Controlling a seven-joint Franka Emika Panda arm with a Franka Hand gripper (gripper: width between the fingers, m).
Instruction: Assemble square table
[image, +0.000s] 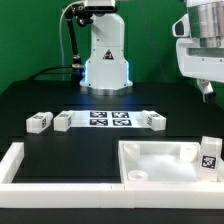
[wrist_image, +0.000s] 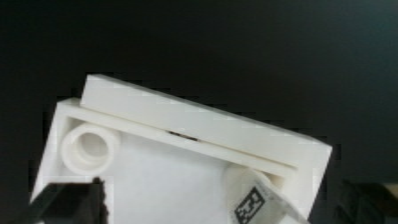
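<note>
The square table panel (image: 160, 160) lies at the front on the exterior view's right, rim up, with round corner sockets. In the wrist view the panel (wrist_image: 178, 130) fills the lower half, one socket (wrist_image: 86, 148) showing. A tagged leg block (image: 210, 155) sits at the panel's right edge; its tag (wrist_image: 258, 195) shows in the wrist view. Two leg blocks (image: 38, 121) (image: 63, 121) lie left of the marker board, one (image: 152, 120) right of it. My gripper (image: 206, 90) hangs high above the panel's right side; in the wrist view it (wrist_image: 214, 208) is open and empty.
The marker board (image: 108, 119) lies flat mid-table. Long white bars (image: 20, 165) frame the black surface at the front left. The robot base (image: 105, 55) stands at the back.
</note>
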